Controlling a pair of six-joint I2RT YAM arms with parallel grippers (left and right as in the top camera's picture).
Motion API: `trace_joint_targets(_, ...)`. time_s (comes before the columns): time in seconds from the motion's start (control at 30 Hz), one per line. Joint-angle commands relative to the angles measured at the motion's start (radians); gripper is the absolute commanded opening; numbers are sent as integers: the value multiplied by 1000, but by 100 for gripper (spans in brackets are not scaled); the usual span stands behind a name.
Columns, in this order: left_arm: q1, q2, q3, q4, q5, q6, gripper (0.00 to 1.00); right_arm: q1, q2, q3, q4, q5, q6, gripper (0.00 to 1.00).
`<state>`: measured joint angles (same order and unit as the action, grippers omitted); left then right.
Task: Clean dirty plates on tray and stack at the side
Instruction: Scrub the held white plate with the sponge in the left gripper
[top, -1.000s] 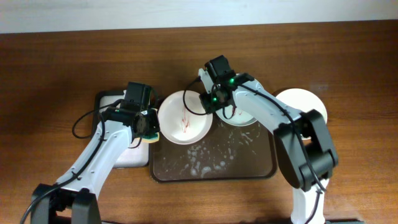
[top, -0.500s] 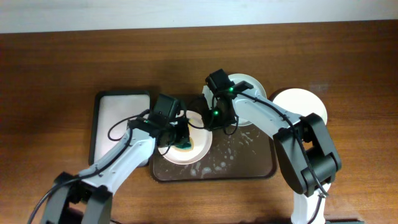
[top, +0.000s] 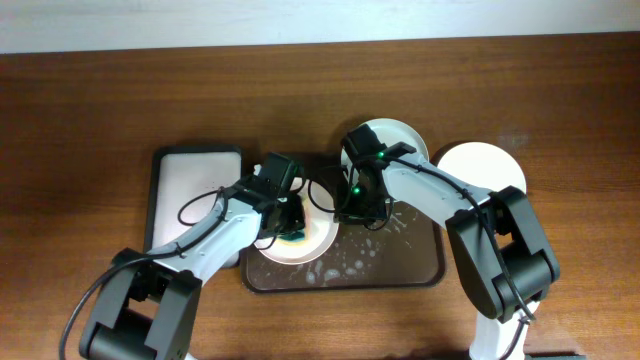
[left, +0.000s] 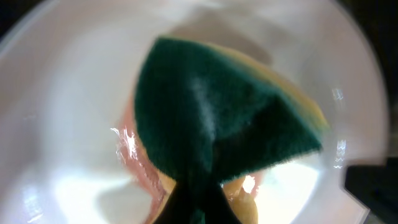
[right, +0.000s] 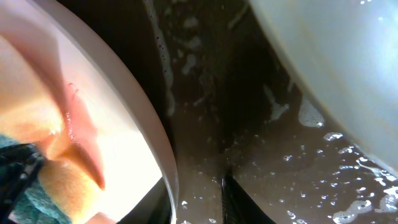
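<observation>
While left gripper (top: 290, 214) is clamped on the sponge (left: 217, 124) and presses it into the smeared plate (top: 300, 246) at the left end of the tray (top: 400, 272), one plate (top: 487, 165) sits on the table (top: 100, 100) at right, apparently done. Right gripper (top: 346, 212) is at that plate's rim, fingers apart; grip on it cannot be told. Judged about a third through: this plate and the rear plate (top: 398, 138) remain.

I see the tray (top: 400, 268) lying flat on the table: dark brown, with rounded corners and a raised rim, its floor flecked with soapy foam. The near plate (top: 320, 246) sits in its left half, white and smeared pink-red in the middle. The far plate (top: 400, 135) sits at the back right, pale, its far edge reaching past the rim. The third plate (top: 475, 165) lies off the tray, just beside its right back corner, and is plain white.
</observation>
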<state>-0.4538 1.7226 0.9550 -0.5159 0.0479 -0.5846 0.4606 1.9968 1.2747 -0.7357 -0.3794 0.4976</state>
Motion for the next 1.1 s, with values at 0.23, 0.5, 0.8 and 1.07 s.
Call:
trace_joint_targets(0.23,9,-180,79,-92,-116,-6,0,-17,26,-42,-11,103,16,27)
trace_joint_targets(0.5,-113,-21,51,-71,-115,-33,0,-17,26,-42,-12,103,16,27)
trace_joint_targets(0.8,-115,144,51,28,-381,-18,0,-17,26,-42,-12,103,16,27)
trace_joint_targets(1.07,-45,-52,56,-101,-202,23,0,-17,26,-42,-27,108,16,26)
